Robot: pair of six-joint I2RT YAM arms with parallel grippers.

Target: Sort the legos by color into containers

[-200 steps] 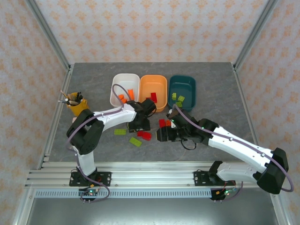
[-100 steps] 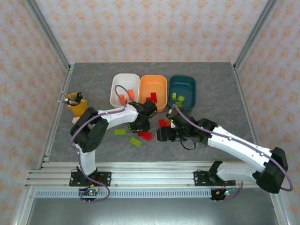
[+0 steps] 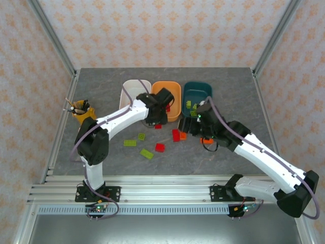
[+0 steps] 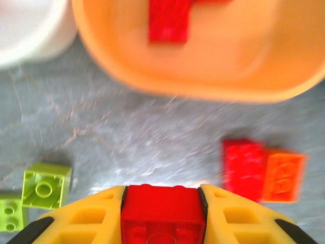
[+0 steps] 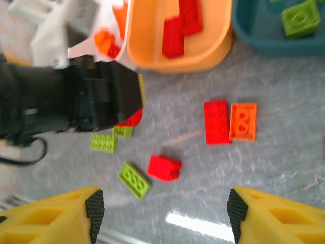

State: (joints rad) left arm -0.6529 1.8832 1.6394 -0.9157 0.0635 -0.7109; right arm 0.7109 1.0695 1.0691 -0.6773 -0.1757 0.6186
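My left gripper is shut on a red lego, held above the table just short of the orange container, which has red legos in it. In the top view that gripper hangs at the orange container's near rim. The white container and teal container flank it. My right gripper stands open over loose legos: a red block, green ones, a red plate and an orange one.
A yellow cup of pens stands at the left. Green legos and a red one lie between the arms. The left arm's black wrist sits close to my right gripper's left side.
The left gripper has shut on a red lego and carried it up from the table's middle to the orange container's near rim. The right gripper has drawn back toward the teal container.
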